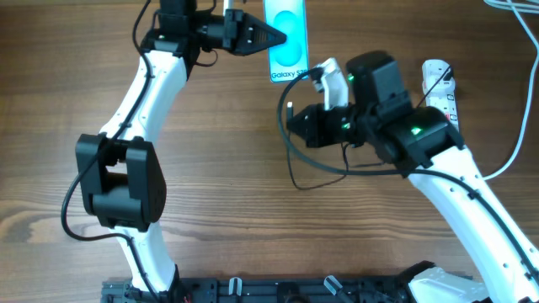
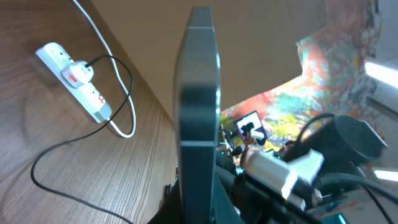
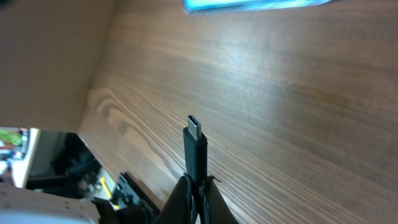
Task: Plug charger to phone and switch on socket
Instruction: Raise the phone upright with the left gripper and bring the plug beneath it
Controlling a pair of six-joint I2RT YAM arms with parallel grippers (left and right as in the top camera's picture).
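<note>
Right wrist view: the right gripper point(image 3: 198, 190) is pinching the charger point(image 3: 196, 149) just behind its tip, so the flat USB-C plug stands straight out past the fingertips. Ahead of that tip and a little to one side, the phone point(image 3: 255, 5) shows only as a blurred cyan strip. It is apart from the plug, with bare wood-grain surface point(image 3: 298, 93) between them.

From overhead, the left gripper point(image 1: 269, 38) is clamped on the phone across its flat faces, one dark finger lying over the glossy turquoise screen. I cannot tell whether the phone rests on the surface or is raised. The left wrist view shows its slim grey edge, smooth and rounded.

The phone's long axis runs straight away from the right gripper. Its lower short edge — the one below the small text — faces the plug, near but not touching. Plug and phone are roughly in line, so the right arm looks best placed to close the gap, probably after a slight sideways correction.

The charger's thin black cable hangs in a slack loop behind the right gripper. The socket point(image 1: 438, 88) — an oblong white power strip with red switch marks and a thick white cord — lies behind that gripper beside its wrist, well apart from the left gripper.
</note>
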